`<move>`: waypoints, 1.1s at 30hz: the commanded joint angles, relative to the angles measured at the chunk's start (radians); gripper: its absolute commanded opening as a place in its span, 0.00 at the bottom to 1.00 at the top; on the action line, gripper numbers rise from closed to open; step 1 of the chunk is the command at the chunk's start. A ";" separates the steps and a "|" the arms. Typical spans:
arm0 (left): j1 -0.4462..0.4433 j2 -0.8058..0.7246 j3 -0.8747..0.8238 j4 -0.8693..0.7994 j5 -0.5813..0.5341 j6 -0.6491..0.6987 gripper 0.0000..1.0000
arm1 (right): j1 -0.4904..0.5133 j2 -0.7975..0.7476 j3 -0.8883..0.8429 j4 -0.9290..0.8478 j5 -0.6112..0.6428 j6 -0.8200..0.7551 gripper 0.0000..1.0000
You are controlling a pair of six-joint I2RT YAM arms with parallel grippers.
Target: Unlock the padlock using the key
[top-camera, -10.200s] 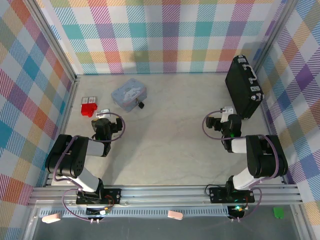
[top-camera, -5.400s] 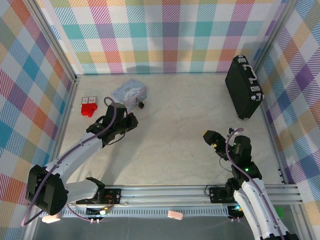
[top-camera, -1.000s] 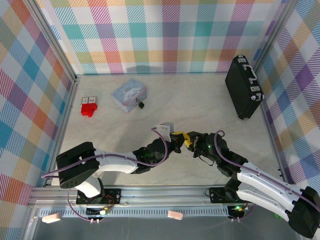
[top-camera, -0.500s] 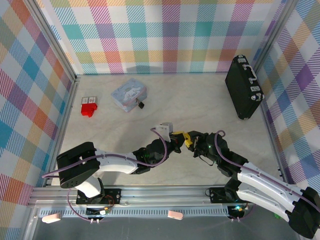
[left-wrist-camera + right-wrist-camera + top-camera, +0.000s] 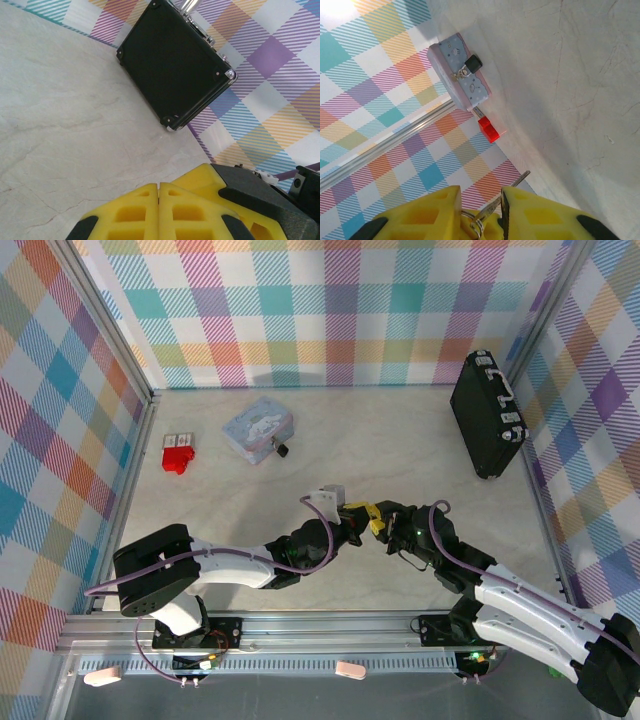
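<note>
The small black padlock [image 5: 282, 450] hangs on the front of the pale blue tin [image 5: 258, 428] at the back left; in the right wrist view the padlock [image 5: 472, 64] shows its silvery part against the tin [image 5: 451, 60]. My two grippers meet tip to tip above the middle of the table. The left gripper holds the key [image 5: 512, 189] and its ring between the right gripper's jaws, which are a little apart [image 5: 481, 192], the blade sticking out past one pad. The left gripper [image 5: 352, 512] is shut, pads pressed together [image 5: 159, 187], right beside a right finger [image 5: 225, 185].
A large black briefcase [image 5: 487, 415] stands against the right wall and is seen ahead of the left wrist [image 5: 175, 65]. A small red block [image 5: 177, 457] [image 5: 487, 130] lies by the left wall, near the tin. Plaid walls enclose the table.
Over the past ten seconds both arms swung in from their sides and met over the middle. Within the last second they have stayed almost still.
</note>
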 commanded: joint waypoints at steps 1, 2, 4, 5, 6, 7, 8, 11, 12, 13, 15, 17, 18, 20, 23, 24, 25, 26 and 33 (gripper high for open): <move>-0.019 0.013 -0.002 0.071 0.012 -0.015 0.00 | 0.008 0.004 0.037 0.001 -0.002 0.027 0.25; -0.019 0.014 -0.002 0.075 0.012 -0.016 0.00 | 0.007 0.004 0.037 0.000 -0.002 0.027 0.24; -0.020 0.017 -0.002 0.079 0.013 -0.019 0.00 | 0.008 0.007 0.037 0.003 -0.006 0.027 0.23; -0.020 0.019 -0.001 0.079 0.014 -0.019 0.00 | 0.009 0.009 0.037 0.007 -0.008 0.027 0.22; -0.021 0.020 0.001 0.078 0.013 -0.019 0.00 | 0.009 0.010 0.037 0.009 -0.010 0.027 0.22; -0.020 0.020 0.001 0.077 0.012 -0.019 0.00 | 0.009 0.012 0.038 0.013 -0.011 0.028 0.21; -0.021 0.021 0.001 0.077 0.012 -0.020 0.00 | 0.008 0.012 0.040 0.011 -0.012 0.025 0.21; -0.021 0.020 0.000 0.079 -0.003 -0.020 0.00 | 0.009 0.015 0.043 0.006 -0.021 0.022 0.21; -0.022 0.018 0.003 0.074 -0.010 -0.025 0.00 | 0.009 0.016 0.043 0.002 -0.023 0.020 0.21; -0.021 0.015 0.013 0.044 -0.028 -0.041 0.00 | 0.009 0.018 0.043 -0.002 -0.025 0.023 0.21; -0.018 0.002 0.044 -0.030 -0.031 -0.059 0.00 | 0.009 0.017 0.047 -0.022 -0.025 0.022 0.20; -0.019 -0.005 0.055 -0.043 -0.025 -0.071 0.00 | 0.010 0.015 0.049 -0.037 -0.025 0.023 0.20; -0.018 -0.009 0.055 -0.039 -0.029 -0.078 0.00 | 0.010 0.015 0.049 -0.033 -0.023 0.023 0.20; -0.018 -0.016 0.053 -0.042 -0.040 -0.084 0.00 | 0.011 0.012 0.050 -0.029 -0.016 0.024 0.20; -0.019 -0.013 0.049 -0.040 -0.042 -0.097 0.00 | 0.010 0.008 0.062 -0.032 -0.012 0.014 0.20; -0.019 -0.010 0.053 -0.039 -0.037 -0.103 0.00 | 0.011 0.012 0.065 -0.030 -0.014 0.012 0.19; -0.018 -0.005 0.056 -0.039 -0.033 -0.108 0.00 | 0.011 0.014 0.066 -0.026 -0.017 0.010 0.19; -0.019 0.001 0.059 -0.039 -0.030 -0.119 0.00 | 0.011 0.019 0.069 -0.023 -0.021 0.009 0.19; -0.018 0.003 0.069 -0.067 -0.041 -0.147 0.00 | 0.013 0.022 0.074 -0.032 -0.024 0.001 0.15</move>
